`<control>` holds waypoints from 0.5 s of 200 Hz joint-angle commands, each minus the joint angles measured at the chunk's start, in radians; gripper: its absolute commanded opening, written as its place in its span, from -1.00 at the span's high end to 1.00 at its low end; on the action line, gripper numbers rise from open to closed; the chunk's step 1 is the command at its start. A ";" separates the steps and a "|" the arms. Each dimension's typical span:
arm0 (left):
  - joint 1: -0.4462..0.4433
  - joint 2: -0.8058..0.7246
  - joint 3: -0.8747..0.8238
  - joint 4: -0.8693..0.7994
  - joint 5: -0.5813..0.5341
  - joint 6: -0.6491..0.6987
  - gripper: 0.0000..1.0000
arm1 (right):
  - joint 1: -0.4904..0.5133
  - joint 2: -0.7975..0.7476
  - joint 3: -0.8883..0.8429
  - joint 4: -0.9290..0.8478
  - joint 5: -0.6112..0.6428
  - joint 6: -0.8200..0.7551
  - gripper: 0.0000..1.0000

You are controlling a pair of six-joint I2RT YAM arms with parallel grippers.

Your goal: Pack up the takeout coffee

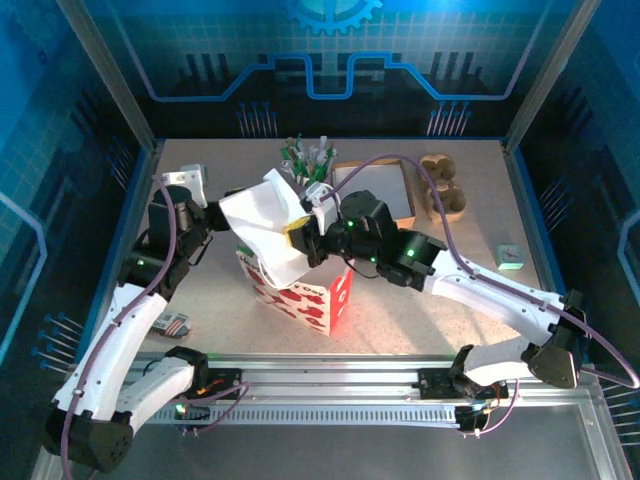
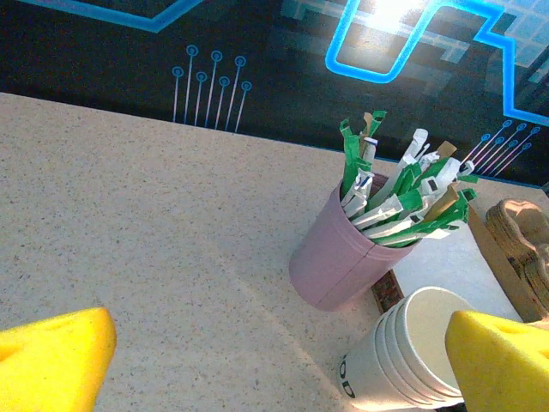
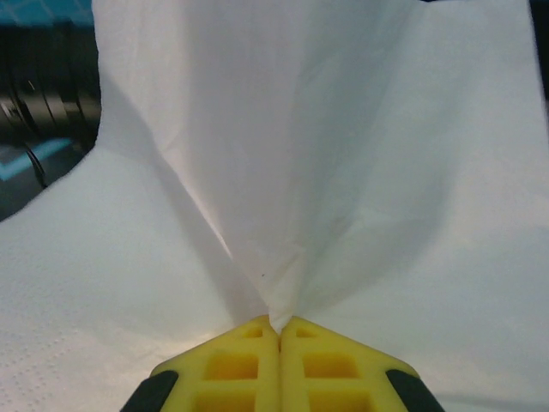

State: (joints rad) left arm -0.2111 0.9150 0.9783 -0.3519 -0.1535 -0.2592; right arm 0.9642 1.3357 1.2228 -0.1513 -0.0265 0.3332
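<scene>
The right fingers (image 3: 232, 367) are pressed tightly together. A fold of a white paper sheet (image 3: 300, 154) is pinched between their yellow tips, at the bottom centre of the right wrist view. From this pinch the sheet spreads upward like a fan, with long creases running out from the tips.

In the top view the sheet stands crumpled near the centre of the frame. It is just above the mouth of a red and white gift bag (image 1: 305, 300), and its lower edge reaches down to the bag's rim. The bag stands upright on the counter (image 1: 400, 320).

The left fingers (image 2: 51, 360) are wide apart. 1 yellow tip is in the lower left corner of the left wrist view and the other is in the lower right corner. They hold nothing, and between them I see bare counter.

Right of centre in that view a pink cup (image 2: 339, 257) stands upright, with green and white sticks (image 2: 403, 202) in it. Just below and to the right of it is a stack of nested white cups (image 2: 403, 352). The stack is partly behind the yellow tip on the right.

Whether the takeout coffee is inside the bag I cannot tell, because the sheet hides the bag's opening.
</scene>
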 commanded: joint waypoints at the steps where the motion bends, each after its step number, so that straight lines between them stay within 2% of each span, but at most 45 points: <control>1: 0.012 -0.017 -0.016 0.033 -0.008 0.011 -0.99 | 0.012 0.006 -0.056 0.033 0.030 0.027 1.00; 40: 0.012 -0.018 -0.016 0.032 -0.006 0.008 -0.99 | 0.012 0.027 -0.133 0.004 0.104 0.028 1.00; 100: 0.012 -0.019 -0.016 0.032 -0.006 0.011 -0.99 | 0.010 0.142 -0.081 -0.131 0.148 0.015 1.00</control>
State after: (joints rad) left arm -0.2111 0.9142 0.9768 -0.3519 -0.1535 -0.2592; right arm 0.9676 1.4380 1.1065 -0.2066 0.0795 0.3477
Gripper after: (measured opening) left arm 0.994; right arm 0.064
